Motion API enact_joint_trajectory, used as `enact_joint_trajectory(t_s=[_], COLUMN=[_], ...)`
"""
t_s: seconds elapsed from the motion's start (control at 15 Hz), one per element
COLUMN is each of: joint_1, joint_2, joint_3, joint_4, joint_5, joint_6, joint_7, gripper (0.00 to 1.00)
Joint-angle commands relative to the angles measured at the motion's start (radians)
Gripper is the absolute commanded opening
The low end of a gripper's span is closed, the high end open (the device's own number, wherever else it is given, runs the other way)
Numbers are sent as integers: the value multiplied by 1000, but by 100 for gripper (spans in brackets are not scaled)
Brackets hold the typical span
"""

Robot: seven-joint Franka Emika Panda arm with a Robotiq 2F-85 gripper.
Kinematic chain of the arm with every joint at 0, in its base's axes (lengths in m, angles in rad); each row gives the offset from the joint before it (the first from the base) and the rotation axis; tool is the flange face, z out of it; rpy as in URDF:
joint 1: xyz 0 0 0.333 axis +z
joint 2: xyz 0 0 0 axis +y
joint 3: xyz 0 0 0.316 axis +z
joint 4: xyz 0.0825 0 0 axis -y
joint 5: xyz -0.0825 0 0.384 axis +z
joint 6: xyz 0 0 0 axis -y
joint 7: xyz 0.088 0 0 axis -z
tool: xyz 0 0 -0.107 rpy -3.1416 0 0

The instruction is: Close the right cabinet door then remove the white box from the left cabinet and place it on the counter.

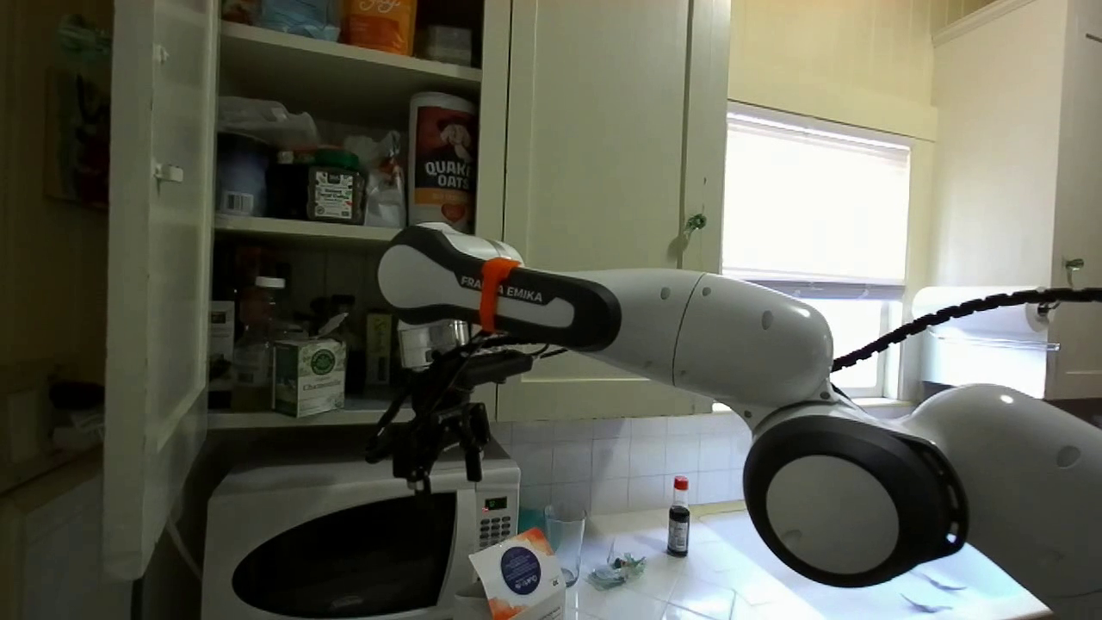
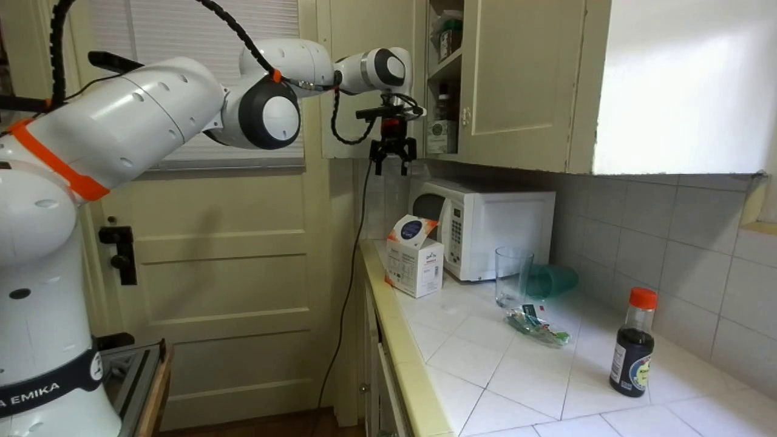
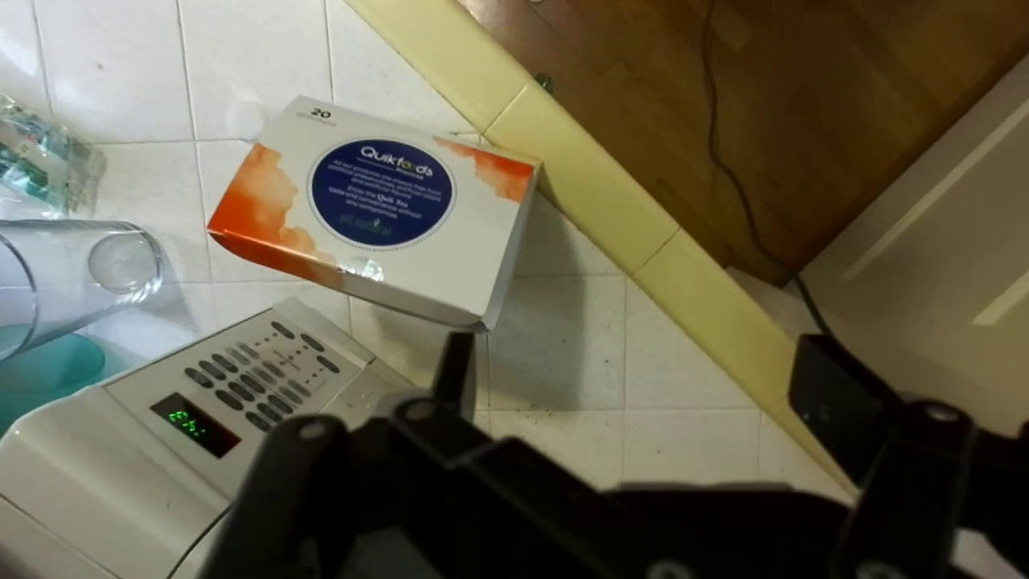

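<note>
White card, crisp-folded into a box (image 2: pixel 414 270); set on the glazed-tile table (image 2: pixel 479 340), just beside the smooth microwave (image 2: pixel 507 230), near the yellow edge (image 2: pixel 408 358); nothing in the tool (image 2: pixel 391 169), with fingers (image 3: pixel 840 406) spread; if lowered or swung carelessly, could catch the raised flap (image 2: pixel 413 229) and tip the light-looking box floorward; with a wider sweep, could topple the tall, straight-sided glass (image 2: pixel 514 273).

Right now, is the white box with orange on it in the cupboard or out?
Out: in an exterior view, the white box stands on the counter.
</note>
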Motion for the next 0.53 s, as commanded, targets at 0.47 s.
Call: enact_joint_trajectory(t_s=[0.47], joint_1=[-12], joint_2=[-10], joint_3=[-12], joint_4=[-10], joint_5=[-9], joint_6=[-57], joint_7=[-58], gripper=[100])
